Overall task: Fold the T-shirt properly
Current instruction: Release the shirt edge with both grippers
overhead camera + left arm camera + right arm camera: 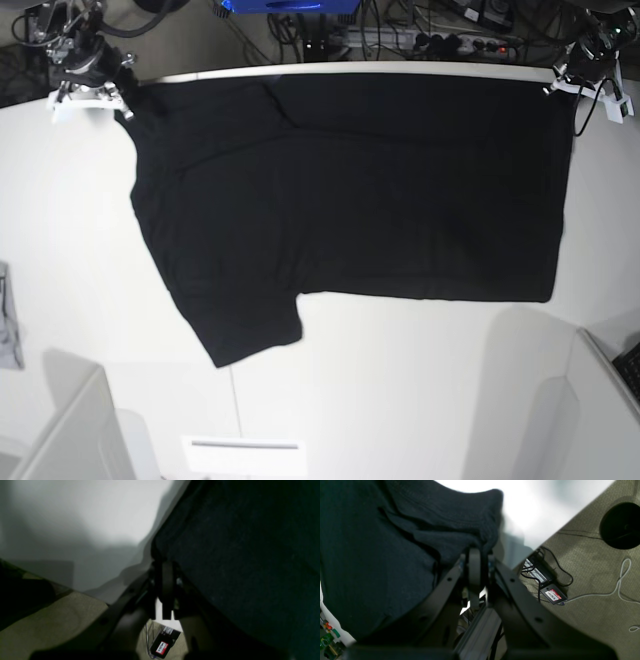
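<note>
Item on record: one T-shirt (370, 190), black, short-sleeved, plain side up, which we find spread across the far half of the white counter (400, 390), its length running side to side in the base view. One sleeve (245, 325) juts toward the near edge at that view's left; the straight hem end lies at its right. We note the cloth's far edge lying along the counter's back edge, with both far corners taken up by the arms. Right gripper (118, 100), at the base view's upper left: jaws drawn tight on a bunched corner of the T-shirt (402, 542), the fabric gathered in folds just above the fingertips in the right wrist view. Left gripper (562, 82), at the base view's upper right: jaws likewise pinched close on the T-shirt's edge (237, 555), the dark cloth filling the right side of the left wrist view. Also catalogued: a small grey cloth scrap (8, 330) at the counter's left margin, well apart from the T-shirt; olive carpet (590, 580) below the counter's edge in the wrist views; a small black box with a red and white label (553, 595) lying on that carpet among black cables (555, 565); a white cable (620, 582) looping nearby.
</note>
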`<state>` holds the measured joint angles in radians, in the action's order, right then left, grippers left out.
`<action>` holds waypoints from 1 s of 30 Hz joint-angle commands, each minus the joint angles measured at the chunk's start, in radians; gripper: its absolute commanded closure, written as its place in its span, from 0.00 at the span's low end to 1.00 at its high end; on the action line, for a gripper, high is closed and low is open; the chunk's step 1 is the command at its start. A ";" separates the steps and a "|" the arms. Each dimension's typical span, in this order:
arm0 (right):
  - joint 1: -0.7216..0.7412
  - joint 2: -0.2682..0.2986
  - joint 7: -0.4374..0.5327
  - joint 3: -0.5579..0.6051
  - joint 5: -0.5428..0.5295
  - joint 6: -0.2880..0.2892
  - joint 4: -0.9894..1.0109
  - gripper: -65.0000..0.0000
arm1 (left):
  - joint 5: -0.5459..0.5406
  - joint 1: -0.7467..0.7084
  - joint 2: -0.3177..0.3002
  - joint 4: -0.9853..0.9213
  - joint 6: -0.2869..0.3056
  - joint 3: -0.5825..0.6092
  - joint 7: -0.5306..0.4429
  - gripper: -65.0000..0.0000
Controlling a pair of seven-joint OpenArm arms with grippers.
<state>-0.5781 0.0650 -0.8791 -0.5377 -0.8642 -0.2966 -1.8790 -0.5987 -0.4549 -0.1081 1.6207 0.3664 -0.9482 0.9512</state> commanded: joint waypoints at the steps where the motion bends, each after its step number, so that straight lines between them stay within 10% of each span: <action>1: -0.004 0.011 0.016 -0.011 -0.002 0.003 -0.018 1.00 | 0.004 -0.012 -0.015 0.022 -0.004 -0.009 -0.011 1.00; 4: -0.004 0.008 0.016 -0.012 -0.002 0.000 -0.015 1.00 | 0.004 -0.012 -0.014 0.023 -0.004 -0.012 -0.013 0.98; 10: -0.010 0.008 0.016 -0.014 -0.002 -0.002 -0.015 0.58 | 0.004 -0.014 -0.014 0.023 -0.004 -0.015 -0.013 0.35; 15: -0.021 0.011 -0.025 -0.040 -0.007 -0.002 -0.015 0.45 | 0.003 -0.011 -0.014 0.033 -0.002 -0.108 -0.008 0.17; 24: -0.004 0.035 -0.081 -0.157 -0.007 0.081 -0.132 0.43 | 0.001 -0.009 -0.012 0.277 0.046 -0.292 -0.007 0.19; 30: 0.180 0.129 -0.157 -0.114 0.000 0.175 -0.130 0.43 | 0.001 0.043 -0.017 0.303 0.090 -0.288 -0.007 0.78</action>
<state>-0.3996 0.1795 -1.0534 -0.6449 -0.8490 -0.1307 -1.9919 -0.5797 -0.4046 -0.1070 1.9053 0.4500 -1.2293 0.9676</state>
